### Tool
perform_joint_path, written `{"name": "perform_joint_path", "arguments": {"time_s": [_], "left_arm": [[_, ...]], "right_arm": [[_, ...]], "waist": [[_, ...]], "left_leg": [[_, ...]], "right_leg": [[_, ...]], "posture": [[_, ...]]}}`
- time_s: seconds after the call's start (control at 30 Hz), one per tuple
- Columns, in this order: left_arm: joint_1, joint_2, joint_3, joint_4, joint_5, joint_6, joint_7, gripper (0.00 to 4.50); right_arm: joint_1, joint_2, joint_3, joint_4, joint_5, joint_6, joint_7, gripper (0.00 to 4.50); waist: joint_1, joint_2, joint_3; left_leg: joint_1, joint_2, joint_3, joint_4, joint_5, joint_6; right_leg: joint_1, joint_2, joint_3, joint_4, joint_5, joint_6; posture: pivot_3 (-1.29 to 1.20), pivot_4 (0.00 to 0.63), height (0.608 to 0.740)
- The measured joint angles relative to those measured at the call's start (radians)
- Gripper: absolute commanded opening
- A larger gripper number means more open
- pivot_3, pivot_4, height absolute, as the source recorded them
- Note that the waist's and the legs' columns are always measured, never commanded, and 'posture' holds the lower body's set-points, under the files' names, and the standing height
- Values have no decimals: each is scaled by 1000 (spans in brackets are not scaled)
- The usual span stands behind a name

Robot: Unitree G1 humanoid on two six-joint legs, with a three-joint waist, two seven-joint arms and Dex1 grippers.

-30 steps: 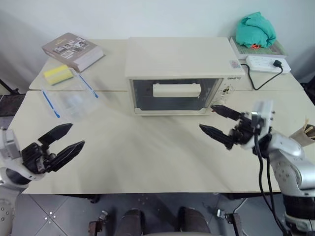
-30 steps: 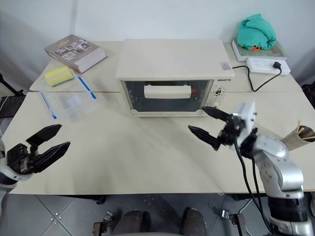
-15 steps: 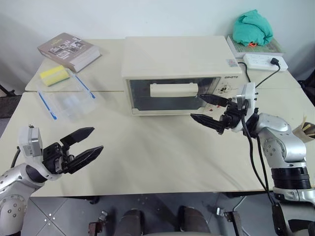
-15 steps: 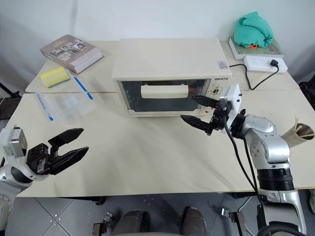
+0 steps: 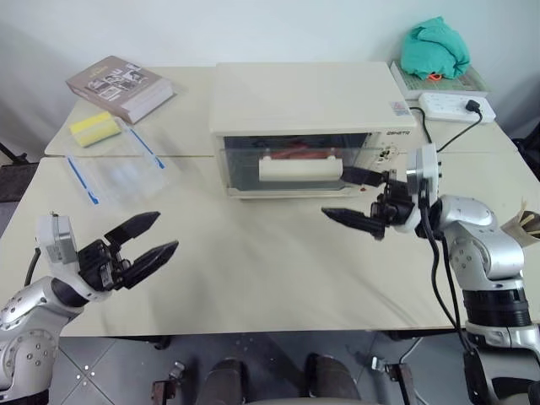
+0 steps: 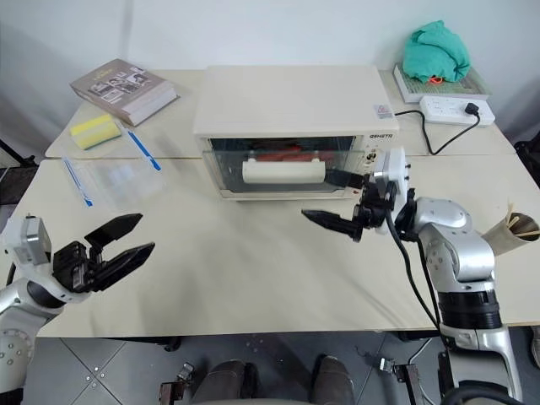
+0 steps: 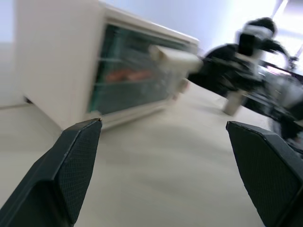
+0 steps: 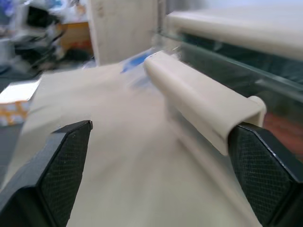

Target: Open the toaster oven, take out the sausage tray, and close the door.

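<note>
Right wrist view: right gripper (image 5: 354,196), jaws apart, straddles the cream boxy toaster oven's (image 5: 305,105) bar-handled glass door (image 5: 297,164); unclamped, it could slip off.

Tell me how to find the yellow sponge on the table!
Start at the big cream toaster oven in the middle, then look toward the table's far left corner. The sponge lies just in front of the thick book, beside a clear plastic box; nothing else there is yellow.
</note>
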Motion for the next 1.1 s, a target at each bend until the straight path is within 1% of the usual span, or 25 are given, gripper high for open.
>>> {"name": "perform_joint_path", "arguments": {"time_s": [0.07, 0.13, 0.23, 0.37, 0.5, 0.53, 0.67, 0.8, 0.87, 0.93, 1.1], "left_arm": [[-29, 0, -12, 6, 4, 6, 9, 4077], [-114, 0, -40, 47, 5, 34, 44, 3723], [-249, -5, -86, 139, 63, 38, 102, 2742], [-433, -54, -183, 242, 140, 28, 133, 1520], [-509, -87, -284, 293, 191, 27, 103, 249], [-523, -91, -311, 316, 217, 19, 89, 18], [-545, -132, -362, 359, 277, -16, 65, 18], [-545, -133, -399, 368, 316, -40, 26, 18], [-541, -130, -424, 376, 347, -60, -1, 18], [-522, -126, -448, 383, 379, -77, -25, 18], [-481, -126, -481, 395, 440, -112, -51, 18]], "right_arm": [[42, -15, 20, -17, -42, -68, 33, 4500], [100, -22, 30, -18, -110, -183, 61, 4500], [148, -23, 57, 2, -185, -317, 79, 4500], [148, -4, 61, 32, -225, -422, 60, 4500], [145, -1, 61, 51, -239, -474, 41, 4500], [145, -1, 61, 52, -241, -479, 36, 4500], [161, -2, 60, 48, -241, -495, 16, 4500], [211, -12, 57, 31, -250, -496, -9, 4500], [286, -35, 27, -2, -251, -495, -34, 4500], [391, -63, -33, -30, -251, -493, -62, 4500], [633, -114, -179, -36, -272, -519, -106, 4500]], "waist": [[-1, 0, 0], [3, 0, 0], [2, 0, 0], [1, -1, 0], [-4, -1, 0], [-2, -1, 0], [0, -2, 0], [2, -2, 0], [11, -2, 0], [23, -2, 0], [29, -2, 0]], "left_leg": [[0, 0, 1, 0, 0, 0], [1, 0, 0, 0, 0, 0], [1, 0, 2, 1, 0, 0], [1, 0, 2, 1, 0, 0], [1, 0, 2, 0, 0, 0], [1, 0, 2, 0, 0, 0], [1, 0, 2, 1, 0, 0], [1, 0, 2, 1, 0, 0], [1, 0, 1, 1, 0, 0], [0, -1, 2, 1, 0, 0], [0, -1, 3, 2, 0, 1]], "right_leg": [[0, 0, 1, 0, 0, 0], [0, 0, 0, 1, 0, 0], [0, 0, 1, 0, 0, 0], [0, 0, 1, 0, 0, 1], [0, 0, 1, 0, 0, 1], [0, 1, 1, 0, 0, 1], [0, 0, 1, 0, 0, 1], [0, 0, 1, 0, 0, 1], [0, 0, 1, 0, 0, 1], [0, 0, 1, -1, 1, 1], [2, 0, 2, -2, 1, 1]], "posture": [[0, 150, 740], [0, 150, 740], [0, 150, 740], [0, 150, 740], [0, 150, 740], [0, 150, 740], [0, 150, 740], [0, 150, 740], [0, 150, 740], [0, 150, 740], [0, 150, 740]]}}
